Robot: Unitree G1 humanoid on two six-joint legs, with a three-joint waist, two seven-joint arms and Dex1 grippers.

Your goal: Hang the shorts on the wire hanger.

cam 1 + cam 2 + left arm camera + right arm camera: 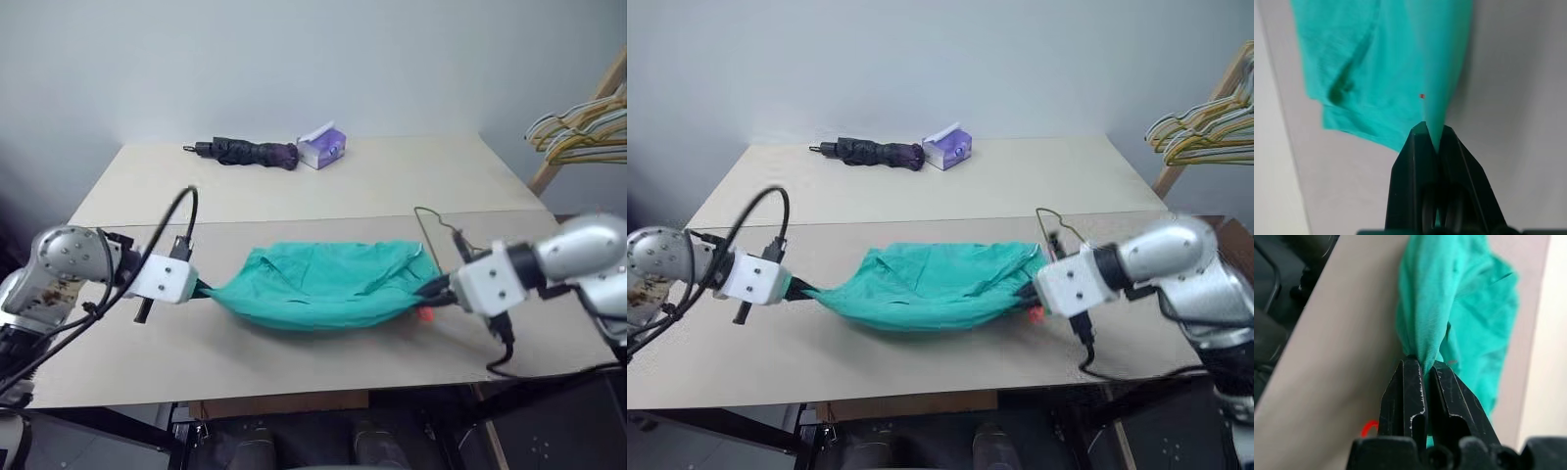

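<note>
On the left, the left gripper [1432,131] has its fingers pressed together on one end of the shorts [318,284], pinching a narrow fold of teal cloth. From there the shorts stretch across the near half of the table [294,196], slung between the two arms like a hammock, the middle sagging down towards the tabletop; whether it touches I cannot tell. At the other end the right gripper [1420,363] is clamped on a bunched handful of the cloth, with a bit of orange-red tag [425,314] showing just below it. The hanger [428,228] lies on the table just behind that right-hand end, its thin wire partly hidden by the cloth and the arm. Further back sit a folded umbrella [250,152] and a tissue box [322,148], well apart from the work, and a rack of hangers [578,127] stands off to the far right.

It looks to me like the spreading step: shorts gripped at both ends, not yet on the wire. Next, I'd judge, the cloth must be lifted high and swung out over the far part of the table, both grippers keeping hold and the hanger left lying.
</note>
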